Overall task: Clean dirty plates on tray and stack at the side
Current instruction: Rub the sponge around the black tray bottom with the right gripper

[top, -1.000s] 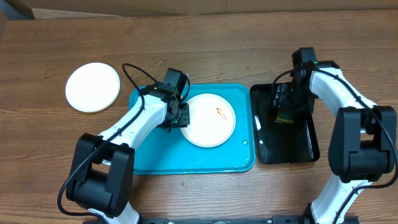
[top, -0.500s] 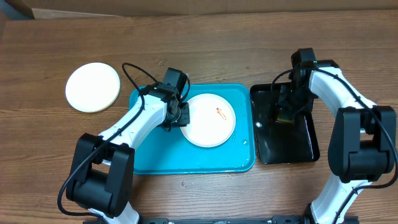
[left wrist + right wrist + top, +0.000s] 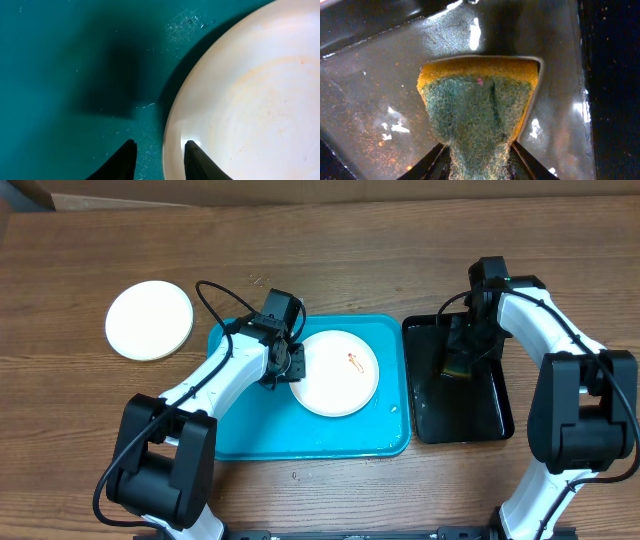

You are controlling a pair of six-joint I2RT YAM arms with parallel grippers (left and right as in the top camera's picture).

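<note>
A white plate (image 3: pixel 335 385) with a small orange-red smear (image 3: pixel 353 360) lies flat on the turquoise tray (image 3: pixel 300 435). My left gripper (image 3: pixel 288 365) is at the plate's left rim. In the left wrist view its fingers (image 3: pixel 160 143) straddle the rim, one over the tray (image 3: pixel 60 60) and one over the plate (image 3: pixel 250 90), part open. My right gripper (image 3: pixel 462 345) is shut on a yellow sponge with a green scouring pad (image 3: pixel 455 365), just above the black tray (image 3: pixel 470 420). The right wrist view shows the fingers (image 3: pixel 478 147) pinching the sponge (image 3: pixel 480 95).
A pale round plate (image 3: pixel 149 319), perhaps a stack, sits on the wooden table left of the turquoise tray. The black tray's wet, glossy floor (image 3: pixel 370 75) lies under the sponge. Wooden table surrounds both trays.
The right gripper with the sponge has shifted very slightly over the black tray. The left gripper and the plate have not visibly moved.
</note>
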